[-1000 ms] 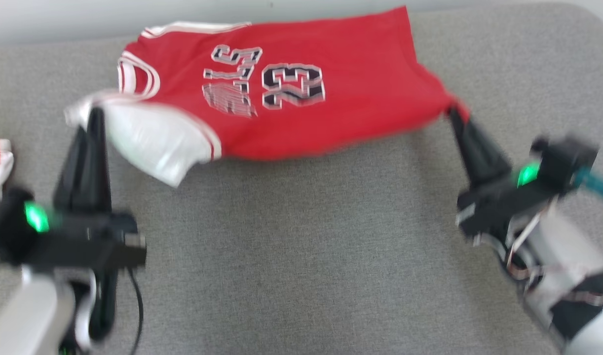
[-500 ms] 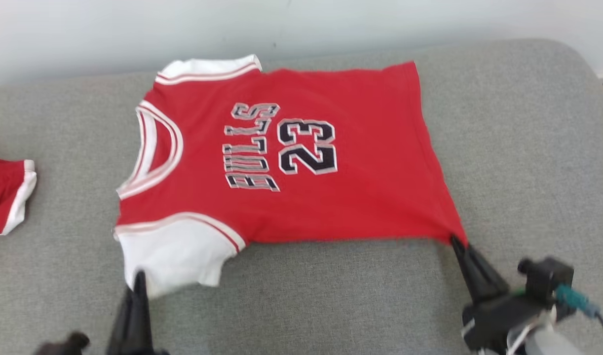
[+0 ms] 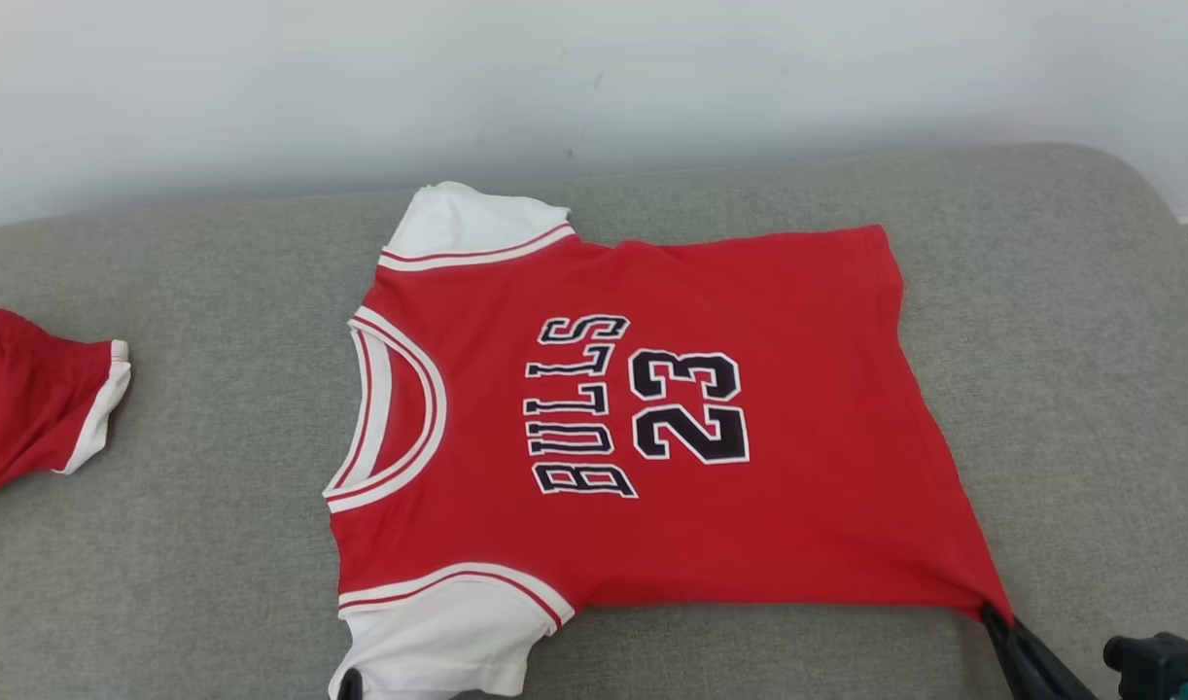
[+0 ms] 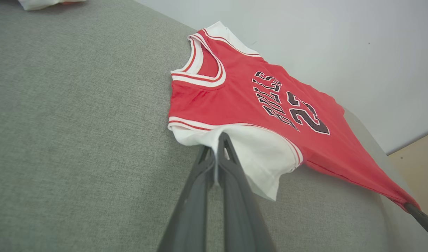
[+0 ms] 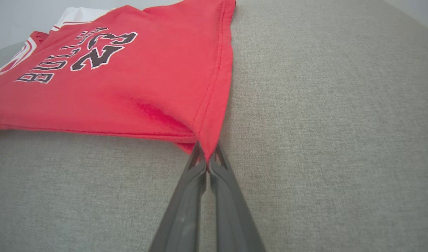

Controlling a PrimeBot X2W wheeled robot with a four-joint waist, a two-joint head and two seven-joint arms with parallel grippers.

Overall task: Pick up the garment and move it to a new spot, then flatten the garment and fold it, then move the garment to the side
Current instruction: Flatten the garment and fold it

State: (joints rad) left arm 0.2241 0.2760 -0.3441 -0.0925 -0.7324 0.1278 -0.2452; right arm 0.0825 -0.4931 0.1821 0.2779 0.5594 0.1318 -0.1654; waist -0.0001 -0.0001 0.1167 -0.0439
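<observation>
The garment [image 3: 808, 418], a red jersey with white sleeves and "BULLS 23" on it, lies spread face up on the grey cushion [image 3: 215, 583]. Its neck points left and its hem points right. My left gripper [image 4: 219, 148] is shut on the edge of the near white sleeve [image 4: 259, 154]; in the head view just its tip [image 3: 349, 684] peeks in at the bottom edge. My right gripper [image 5: 207, 155] is shut on the near hem corner of the garment [image 5: 130, 91], and it shows at the lower right [image 3: 995, 616] of the head view. The cloth is drawn taut between the two grips.
Another red piece with white trim [image 3: 40, 408] lies at the cushion's left. A pale wall [image 3: 594, 78] runs close behind the cushion. The cushion rounds off at its right end [image 3: 1153, 224], with floor [image 4: 419, 161] beyond it.
The jersey, held up and rumpled a second ago, now lies flat and stretched out. Both grippers have sunk toward the picture's bottom edge while still gripping, and the head view has shifted.
</observation>
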